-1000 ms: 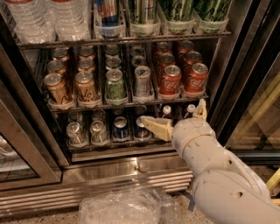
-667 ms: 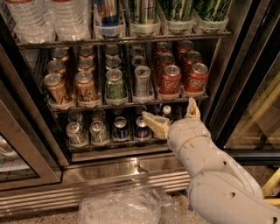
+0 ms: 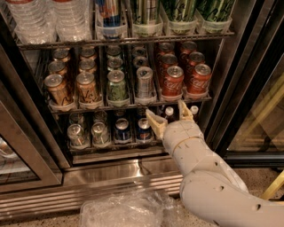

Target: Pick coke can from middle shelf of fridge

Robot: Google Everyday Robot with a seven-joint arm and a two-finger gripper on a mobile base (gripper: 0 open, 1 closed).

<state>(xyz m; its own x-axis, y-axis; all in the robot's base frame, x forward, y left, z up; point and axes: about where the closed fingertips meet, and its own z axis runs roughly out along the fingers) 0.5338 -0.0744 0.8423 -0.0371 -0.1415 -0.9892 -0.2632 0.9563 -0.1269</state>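
The fridge (image 3: 248,62) stands open with wire racks. On the middle shelf (image 3: 128,105) the rows run gold, green, silver and red. Two front coke cans show: one (image 3: 172,81) left and one (image 3: 199,79) right, with more red cans behind. My gripper (image 3: 168,113) is open, its two tan fingers pointing up just below the front edge of the middle shelf, under the left front coke can. It holds nothing. The white arm (image 3: 213,177) reaches in from the lower right.
Water bottles (image 3: 49,17) and tall cans (image 3: 182,13) fill the top rack. Blue cans (image 3: 122,129) and small bottles (image 3: 194,110) sit on the lower rack behind my fingers. A crumpled clear plastic bag (image 3: 128,208) lies on the floor. The dark door frame (image 3: 26,146) stands at left.
My gripper has moved slightly left, staying near the front edge of the middle shelf below the red cans.
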